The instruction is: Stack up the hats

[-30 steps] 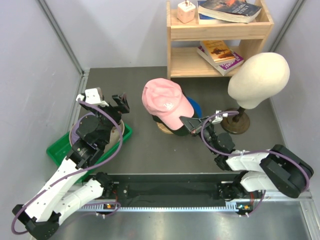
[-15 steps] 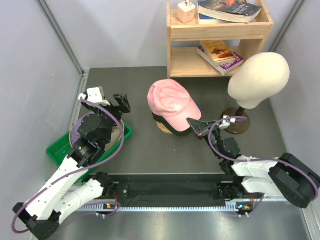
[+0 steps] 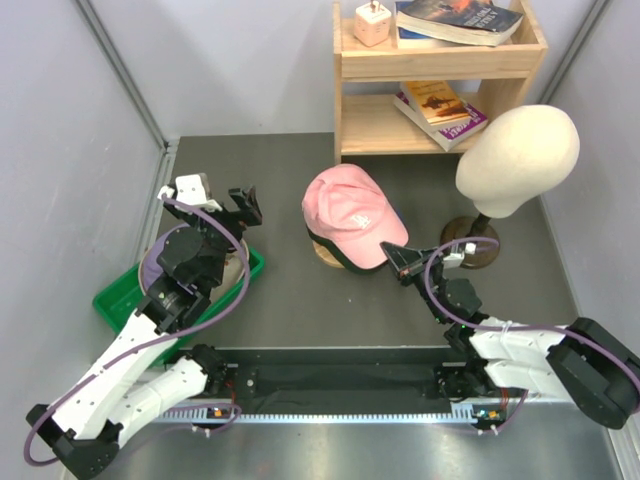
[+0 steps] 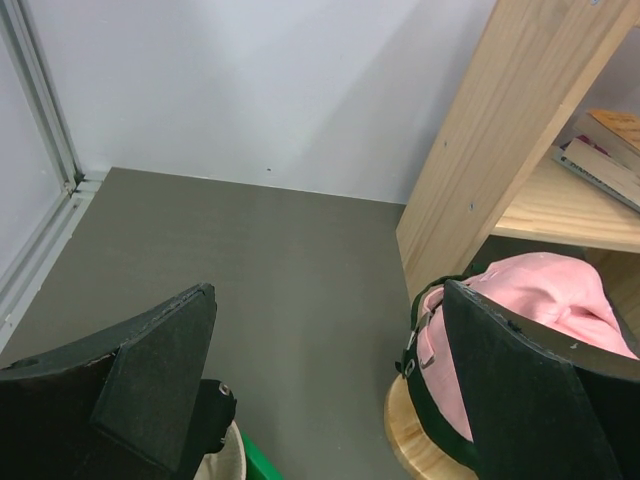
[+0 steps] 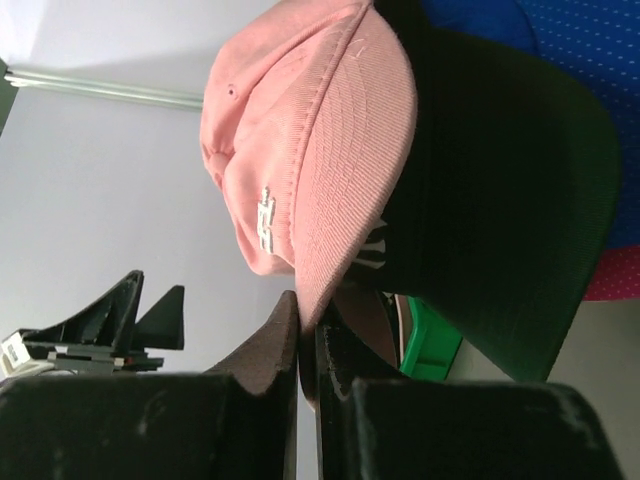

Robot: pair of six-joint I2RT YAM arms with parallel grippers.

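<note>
Right gripper (image 5: 307, 325) pinched shut on pink cap (image 3: 348, 212) brim. Cap likely light, crown floppy, brim stiffer: best hold. Left gripper (image 4: 320, 380) wide open, empty, by table (image 3: 300, 300) left edge.

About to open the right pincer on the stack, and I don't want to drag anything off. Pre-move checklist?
1. Right pincer shut on pink cap brim: ok.
2. Pink cap lying over black cap: ok.
3. Pink cap seated squarely: cannot tell.
4. Left pincer open, empty: ok.
5. Left pincer apart from both caps, by green tray: ok.
6. Mannequin head upright: ok.
</note>
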